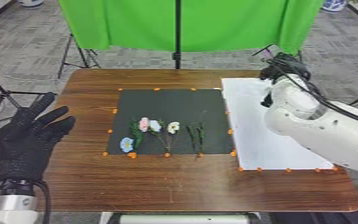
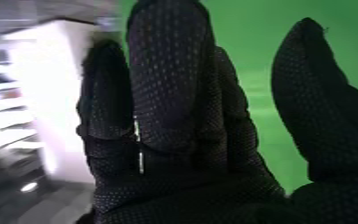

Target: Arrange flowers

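The flowers [image 1: 173, 127] lay on the black sheet [image 1: 158, 106], well apart from the right hand [image 1: 278, 73], nearer the robot and to that hand's left; the left hand [image 1: 23, 145] hung well to the left of them. Small blue, pink and white heads with rounded petals topped thin green stems, beside leafy sprigs [image 1: 196, 137]. The sheet was flat and matte, edged with orange dots [image 1: 132, 155], on the brown wood-grained desk [image 1: 193, 187], next to a smooth white sheet [image 1: 255, 140]. Ribbed, dotted black fabric covered the right hand [image 2: 189, 192], its fingers straight and thumb wide apart, holding nothing. Its arm stretched toward the desk's far right; the left hand pointed forward, fingers spread.
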Robot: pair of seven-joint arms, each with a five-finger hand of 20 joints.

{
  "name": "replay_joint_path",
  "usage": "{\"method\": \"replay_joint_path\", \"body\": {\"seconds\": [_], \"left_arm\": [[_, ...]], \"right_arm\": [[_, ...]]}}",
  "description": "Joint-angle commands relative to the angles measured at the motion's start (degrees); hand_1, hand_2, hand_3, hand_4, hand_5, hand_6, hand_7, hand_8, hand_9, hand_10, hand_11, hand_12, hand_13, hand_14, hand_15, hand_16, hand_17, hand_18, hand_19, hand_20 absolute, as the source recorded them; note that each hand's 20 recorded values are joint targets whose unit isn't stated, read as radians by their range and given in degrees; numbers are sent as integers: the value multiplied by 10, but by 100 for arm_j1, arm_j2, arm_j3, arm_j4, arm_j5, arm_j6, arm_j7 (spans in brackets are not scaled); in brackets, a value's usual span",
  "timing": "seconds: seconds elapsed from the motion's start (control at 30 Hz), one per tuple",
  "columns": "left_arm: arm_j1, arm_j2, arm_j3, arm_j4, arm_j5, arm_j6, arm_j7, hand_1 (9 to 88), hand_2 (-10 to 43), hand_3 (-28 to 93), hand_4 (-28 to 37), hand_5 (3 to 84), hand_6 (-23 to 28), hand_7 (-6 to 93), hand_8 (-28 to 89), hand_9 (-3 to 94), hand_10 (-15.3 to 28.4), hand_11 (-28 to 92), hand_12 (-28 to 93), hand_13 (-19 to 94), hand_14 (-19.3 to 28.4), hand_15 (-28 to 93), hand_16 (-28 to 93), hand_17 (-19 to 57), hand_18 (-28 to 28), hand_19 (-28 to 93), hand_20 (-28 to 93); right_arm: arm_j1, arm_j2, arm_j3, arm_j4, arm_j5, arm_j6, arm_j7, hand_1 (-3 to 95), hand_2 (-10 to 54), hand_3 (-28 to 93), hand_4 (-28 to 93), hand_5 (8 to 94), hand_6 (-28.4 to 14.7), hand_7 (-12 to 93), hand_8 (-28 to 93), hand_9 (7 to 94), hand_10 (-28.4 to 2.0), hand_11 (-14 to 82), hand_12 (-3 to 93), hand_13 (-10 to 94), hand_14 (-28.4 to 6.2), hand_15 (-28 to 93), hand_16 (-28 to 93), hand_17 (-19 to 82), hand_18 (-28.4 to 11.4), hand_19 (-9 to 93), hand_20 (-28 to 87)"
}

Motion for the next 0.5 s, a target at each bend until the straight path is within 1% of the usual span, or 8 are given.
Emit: {"method": "replay_joint_path", "body": {"seconds": [0.03, 0.13, 0.23, 0.3, 0.33, 0.4, 0.43, 0.5], "left_arm": [[-40, 8, 49, 17, -6, 6, -68, 190, 88, 774, -283, 355, 91, 150, -95, 336, 213, 325, 121, 282, 284, 662, -135, -11, 254, 636, 495], [-71, 17, 78, 27, -17, -2, -63, 190, 89, 775, -283, 355, 91, 148, -94, 336, 213, 324, 122, 282, 284, 662, -134, -11, 254, 636, 497], [-64, 7, 57, 29, -12, -6, -90, 191, 89, 774, -283, 355, 91, 147, -93, 336, 213, 323, 123, 282, 284, 660, -134, -10, 254, 635, 498], [-57, 11, 60, 33, -22, 9, -59, 190, 89, 775, -283, 355, 91, 148, -93, 336, 213, 322, 123, 282, 284, 660, -133, -10, 254, 634, 499], [-31, 22, 67, 32, -44, -3, -8, 191, 89, 775, -283, 355, 91, 148, -93, 336, 213, 322, 123, 283, 284, 660, -133, -10, 254, 634, 499], [-84, 35, 87, 54, -31, -62, -39, 192, 89, 774, -283, 355, 91, 147, -93, 337, 211, 322, 123, 283, 284, 659, -133, -10, 254, 634, 500], [-121, 22, 94, 59, -14, -57, -79, 192, 89, 774, -283, 355, 91, 147, -93, 337, 211, 322, 124, 283, 284, 659, -133, -10, 254, 634, 500], [-129, 27, 90, 57, -22, -53, -84, 191, 88, 776, -283, 355, 91, 147, -93, 337, 211, 322, 124, 283, 284, 659, -133, -10, 254, 633, 501]], "right_arm": [[-110, 358, 172, 278, 396, -405, 367, 366, -89, 737, -256, 523, -37, 121, -111, 822, -141, 214, 139, 893, -42, 520, 176, 516, -183, 932, -13], [-108, 433, 103, 372, 495, -571, 372, 362, -89, 734, -254, 496, -38, 115, -107, 824, -142, 215, 141, 894, -41, 519, 180, 520, -183, 932, -8], [-108, 431, 44, 493, 595, -640, 229, 361, -91, 733, -253, 473, -37, 109, -107, 821, -143, 216, 141, 895, -42, 519, 183, 519, -184, 932, -6], [-28, 350, -123, 665, 609, -730, 140, 361, -92, 732, -253, 456, -30, 110, -106, 817, -142, 223, 143, 885, -46, 524, 186, 511, -185, 932, -12], [-33, 315, -152, 739, 620, -806, 102, 361, -92, 732, -253, 452, -28, 110, -106, 819, -141, 229, 145, 880, -47, 525, 186, 509, -185, 932, -15], [-50, 310, -183, 802, 727, -873, 109, 360, -93, 734, -254, 434, -19, 111, -107, 818, -141, 238, 145, 875, -48, 526, 184, 503, -182, 932, -31], [-150, 275, -60, 841, 725, -953, 86, 361, -94, 735, -255, 425, -16, 114, -109, 816, -140, 240, 143, 871, -48, 526, 182, 503, -180, 932, -46], [-157, 217, -82, 916, 717, -1042, 45, 362, -95, 735, -257, 416, -9, 116, -111, 813, -140, 241, 143, 870, -48, 526, 180, 501, -180, 932, -51]]}}
